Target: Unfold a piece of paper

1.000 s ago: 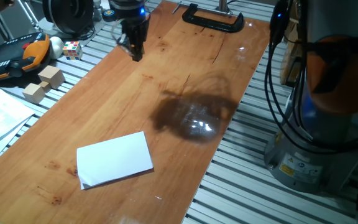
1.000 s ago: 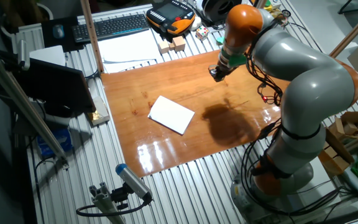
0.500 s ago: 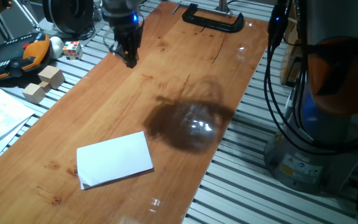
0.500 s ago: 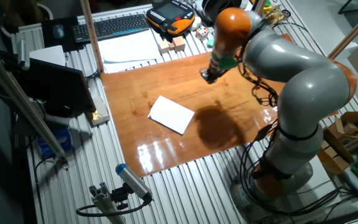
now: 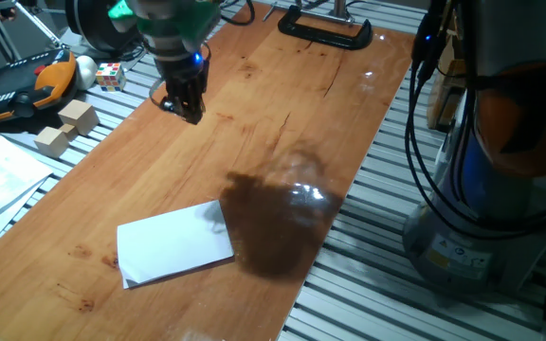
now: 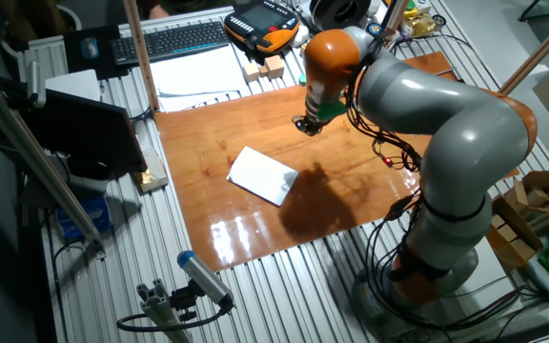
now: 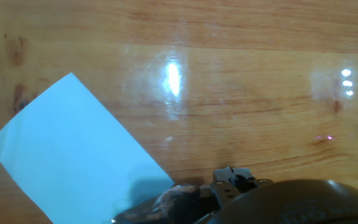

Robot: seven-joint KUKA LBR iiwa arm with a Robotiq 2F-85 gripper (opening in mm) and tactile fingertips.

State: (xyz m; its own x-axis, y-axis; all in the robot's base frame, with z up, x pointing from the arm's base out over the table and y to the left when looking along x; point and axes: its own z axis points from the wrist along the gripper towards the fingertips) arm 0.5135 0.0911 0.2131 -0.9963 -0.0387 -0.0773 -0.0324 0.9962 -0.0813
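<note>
The piece of paper (image 5: 175, 242) lies folded and flat near one end of the desk (image 5: 282, 85), well apart from my end effector (image 5: 188, 107).

My end effector hangs above bare wood and holds nothing; how far its fingers are open, I cannot tell from these views. I judge the risk is in the pick: the sheet is thin and the desk is glossy, so I may push the paper (image 6: 263, 175) (image 7: 73, 155) sideways, or pinch both layers together instead of the upper flap.
</note>
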